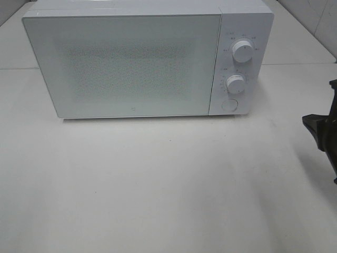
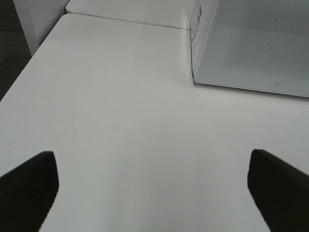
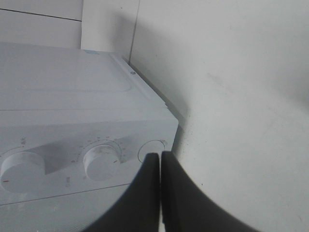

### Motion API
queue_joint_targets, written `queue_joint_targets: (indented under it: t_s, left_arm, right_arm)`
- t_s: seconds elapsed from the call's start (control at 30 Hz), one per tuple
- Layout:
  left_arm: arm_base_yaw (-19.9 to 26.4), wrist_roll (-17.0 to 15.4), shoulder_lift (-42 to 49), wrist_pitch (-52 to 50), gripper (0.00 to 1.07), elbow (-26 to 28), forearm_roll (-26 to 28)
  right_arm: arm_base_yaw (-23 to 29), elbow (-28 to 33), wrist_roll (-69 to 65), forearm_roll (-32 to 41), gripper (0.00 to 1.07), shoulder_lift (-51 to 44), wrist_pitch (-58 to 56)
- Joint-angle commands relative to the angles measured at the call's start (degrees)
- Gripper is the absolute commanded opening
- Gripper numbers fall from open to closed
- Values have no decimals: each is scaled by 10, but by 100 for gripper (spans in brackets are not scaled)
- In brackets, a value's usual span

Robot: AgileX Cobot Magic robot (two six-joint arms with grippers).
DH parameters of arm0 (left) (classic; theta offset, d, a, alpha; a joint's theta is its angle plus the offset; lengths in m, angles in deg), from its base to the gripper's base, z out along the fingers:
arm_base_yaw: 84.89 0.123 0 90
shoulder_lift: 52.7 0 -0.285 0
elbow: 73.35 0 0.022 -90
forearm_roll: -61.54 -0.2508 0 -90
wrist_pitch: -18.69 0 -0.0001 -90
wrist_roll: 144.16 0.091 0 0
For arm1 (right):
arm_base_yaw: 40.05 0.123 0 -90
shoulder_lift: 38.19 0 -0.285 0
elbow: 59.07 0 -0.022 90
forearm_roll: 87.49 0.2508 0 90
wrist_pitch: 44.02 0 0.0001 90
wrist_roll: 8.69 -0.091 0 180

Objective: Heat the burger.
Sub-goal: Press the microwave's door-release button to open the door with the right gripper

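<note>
1. The burger shows in no view, so its place and the way it points cannot be told.
2. The microwave point(image 1: 246, 18) stands on the white table point(image 1: 158, 190), its door point(image 1: 126, 66) closed.
3. The left gripper point(image 2: 152, 162) is spread wide over bare table, holding nothing.
4. The right gripper point(image 3: 160, 158) is pressed closed and empty, near the microwave's round button point(image 3: 153, 147).

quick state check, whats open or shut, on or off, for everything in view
microwave door, shut
upper knob, setting too small to read
lower knob, setting too small to read
round button, nothing touching it
left gripper, open, empty
right gripper, shut, holding nothing
burger, not seen in any view
</note>
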Motion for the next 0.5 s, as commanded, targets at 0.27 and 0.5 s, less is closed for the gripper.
queue_joint_targets:
  t_s: [0.27,0.5]
  left_arm:
    - [2,-4,5,1,100,1,0]
    - [2,-4,5,1,100,1,0]
  right_arm:
    - [152,-21,-17,170,0,84,83]
    - [202,-77,-25,201,0,130,80]
